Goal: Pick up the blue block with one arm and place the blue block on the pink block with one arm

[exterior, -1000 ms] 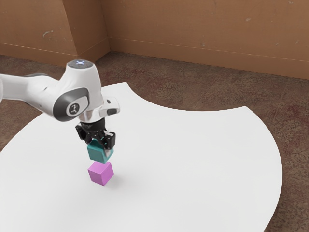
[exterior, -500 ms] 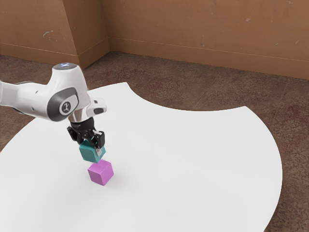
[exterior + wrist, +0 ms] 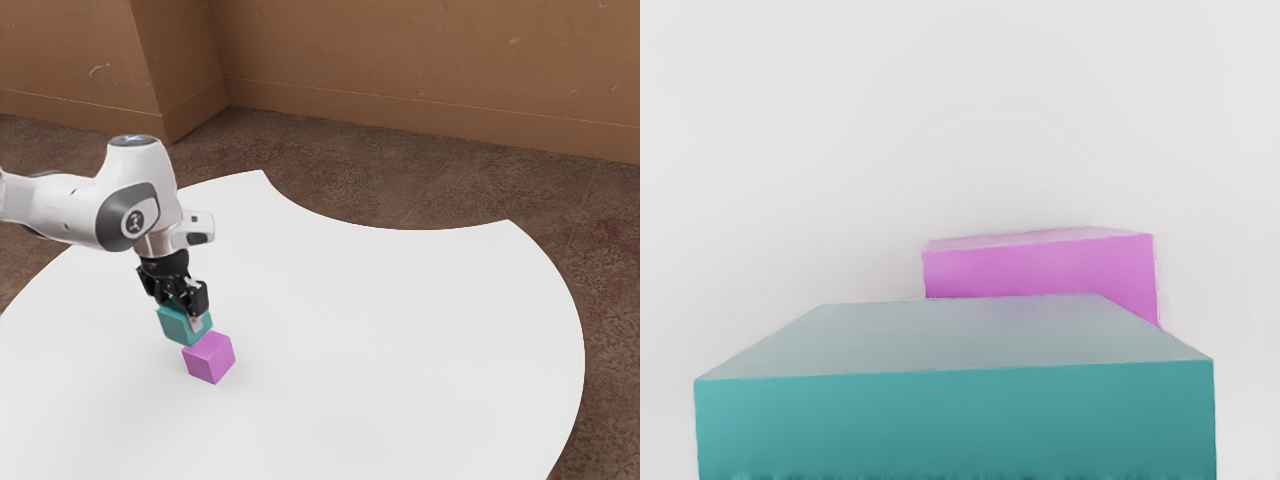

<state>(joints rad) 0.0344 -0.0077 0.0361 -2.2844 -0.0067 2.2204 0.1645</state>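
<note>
Step in hand: placing. The black two-finger gripper (image 3: 186, 303) is clamped on the small teal-blue cube block (image 3: 175, 324), which hangs slightly tilted, low over the round white table (image 3: 420, 330). It sits toward the exterior view's left of the small pink cube block (image 3: 208, 358); whether they touch cannot be told. Judgement: alignment incomplete. The next move calls for centring over the pink top, lowering squarely, then releasing.
</note>
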